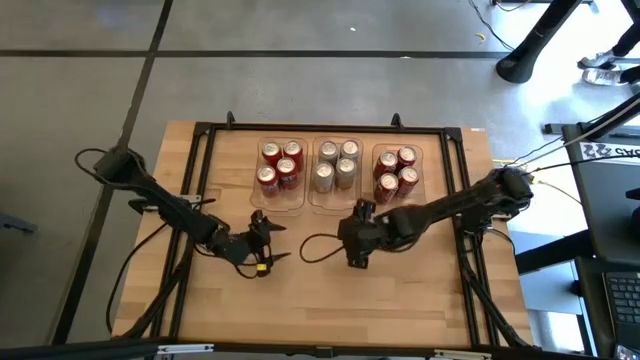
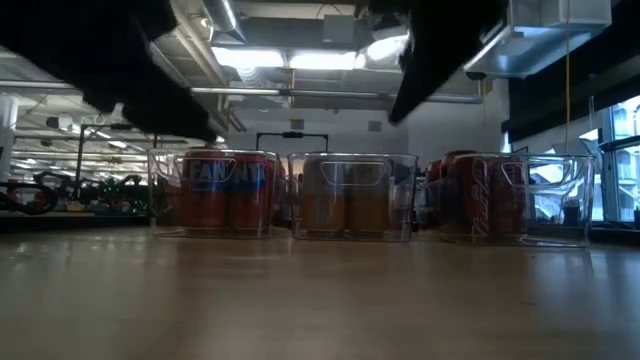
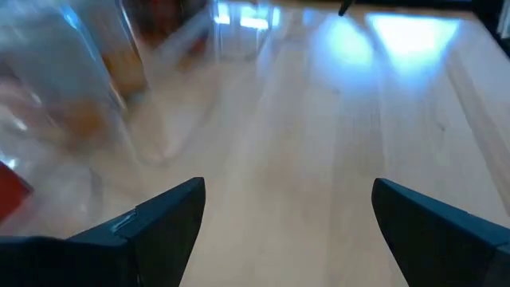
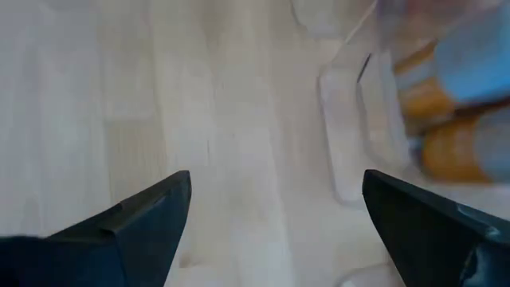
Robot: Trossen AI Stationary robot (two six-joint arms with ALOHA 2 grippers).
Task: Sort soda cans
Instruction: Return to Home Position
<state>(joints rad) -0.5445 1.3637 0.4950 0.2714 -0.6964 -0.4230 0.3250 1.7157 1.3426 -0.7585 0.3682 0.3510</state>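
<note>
Sitting in three clear bins [image 1: 335,201] toward the table's [image 1: 330,300] twelve o'clock edge, the soda cans [image 1: 336,165] are grouped red, pale, red. The left gripper [image 1: 262,248] hovers at seven o'clock of them and the right gripper [image 1: 356,258] at six, both released and holding nothing.

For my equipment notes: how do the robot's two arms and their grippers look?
The left arm and right arm are black, slim and jointed, with black cables looping beside them. The left gripper carries a small yellow mark; the right gripper shows none. Their fingers are dark, flat wedges.
</note>
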